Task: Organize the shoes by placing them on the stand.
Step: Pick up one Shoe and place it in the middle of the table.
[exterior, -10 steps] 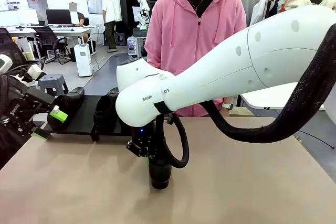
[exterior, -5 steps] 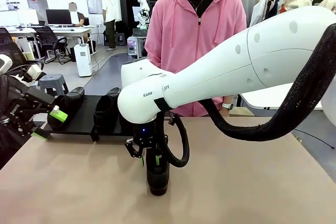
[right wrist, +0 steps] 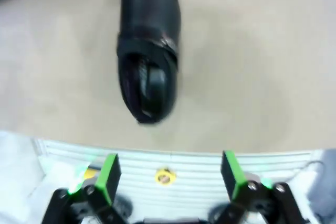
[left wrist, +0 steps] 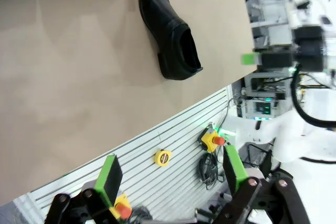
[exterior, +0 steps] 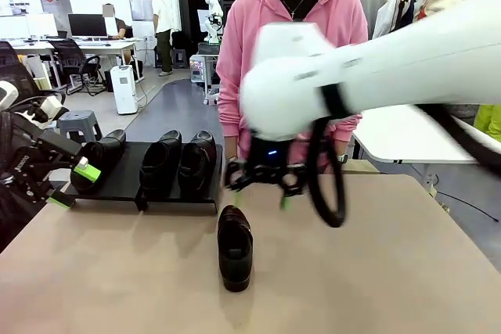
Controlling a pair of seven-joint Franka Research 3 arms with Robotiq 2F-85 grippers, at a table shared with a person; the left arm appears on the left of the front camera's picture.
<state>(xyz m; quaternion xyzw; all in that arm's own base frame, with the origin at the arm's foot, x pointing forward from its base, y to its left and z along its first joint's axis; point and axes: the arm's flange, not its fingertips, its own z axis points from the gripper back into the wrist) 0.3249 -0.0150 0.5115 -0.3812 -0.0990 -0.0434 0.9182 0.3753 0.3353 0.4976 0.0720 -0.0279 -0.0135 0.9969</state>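
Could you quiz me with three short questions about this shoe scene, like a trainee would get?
1. True or false: the right gripper is holding a shoe.
2. How many shoes rest on the stand?
3. Where is the lone shoe? A) on the tabletop B) on the stand C) in the person's hand

Key: 1. False, it is open and raised above the shoe. 2. Three. 3. A, in front of the stand, apart from it.
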